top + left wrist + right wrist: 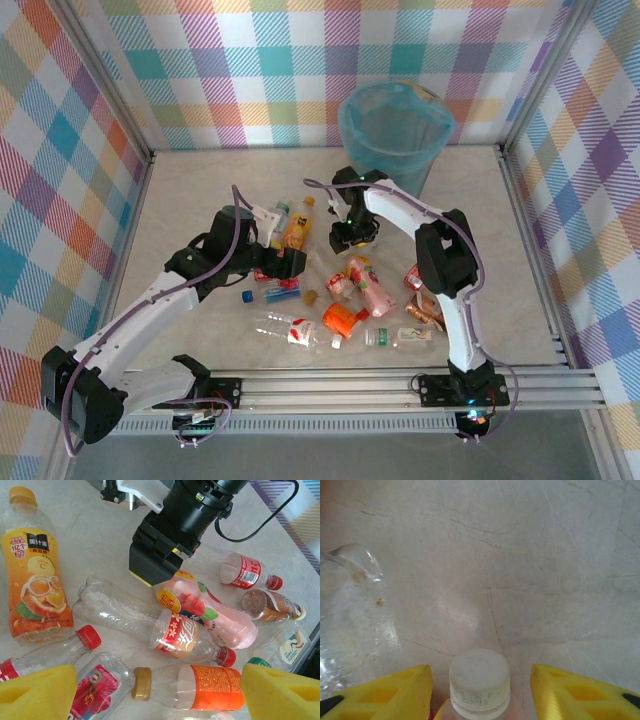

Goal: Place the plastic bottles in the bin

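Right claw (480, 672) has chunky yellow fingers (385, 690) either side of the white screw cap on a pink bottle (479, 680), but the body's cut off so can't tell if it's squeezing. Left claw (157, 675) hangs spread wide, empty, over a crinkly clear orange-label bottle (210, 687). Other plastic bottles (340, 320) lie jumbled on the marble-look table (200, 190) near-side of the round grey blue-bagged bin (400, 160), well apart from it.

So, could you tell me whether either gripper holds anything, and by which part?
The left gripper holds nothing. A white-capped bottle sits between the right gripper's jaws, which clear its cap; a hold lower down cannot be told.
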`<act>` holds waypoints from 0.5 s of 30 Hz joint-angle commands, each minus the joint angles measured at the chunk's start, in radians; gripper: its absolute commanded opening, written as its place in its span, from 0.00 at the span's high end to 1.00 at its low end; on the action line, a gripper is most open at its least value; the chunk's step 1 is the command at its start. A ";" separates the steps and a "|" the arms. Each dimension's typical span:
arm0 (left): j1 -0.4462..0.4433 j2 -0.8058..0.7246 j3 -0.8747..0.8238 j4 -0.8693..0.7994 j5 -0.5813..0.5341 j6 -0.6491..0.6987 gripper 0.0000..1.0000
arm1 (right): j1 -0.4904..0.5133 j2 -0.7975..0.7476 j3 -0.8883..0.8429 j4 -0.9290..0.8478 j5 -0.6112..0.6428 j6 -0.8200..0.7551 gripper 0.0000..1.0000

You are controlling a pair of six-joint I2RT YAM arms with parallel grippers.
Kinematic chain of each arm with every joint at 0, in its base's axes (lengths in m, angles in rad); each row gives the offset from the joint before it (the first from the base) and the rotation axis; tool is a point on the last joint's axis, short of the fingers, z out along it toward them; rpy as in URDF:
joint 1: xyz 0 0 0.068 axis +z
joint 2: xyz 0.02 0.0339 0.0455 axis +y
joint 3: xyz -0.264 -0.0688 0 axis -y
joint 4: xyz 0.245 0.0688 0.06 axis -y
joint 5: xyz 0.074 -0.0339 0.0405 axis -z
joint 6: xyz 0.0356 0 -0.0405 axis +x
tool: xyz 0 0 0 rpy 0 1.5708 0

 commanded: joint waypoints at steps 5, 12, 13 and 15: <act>-0.007 0.019 -0.002 -0.028 0.004 0.021 0.15 | 0.010 0.037 0.038 -0.039 -0.014 -0.034 0.47; -0.007 0.032 0.005 -0.033 0.003 0.026 0.15 | 0.012 0.045 0.044 -0.039 -0.008 -0.042 0.52; -0.007 0.032 0.004 -0.034 0.002 0.028 0.15 | 0.013 0.046 0.044 -0.036 -0.005 -0.043 0.52; -0.007 0.031 0.007 -0.038 -0.003 0.032 0.15 | 0.012 0.042 0.038 -0.029 -0.004 -0.044 0.54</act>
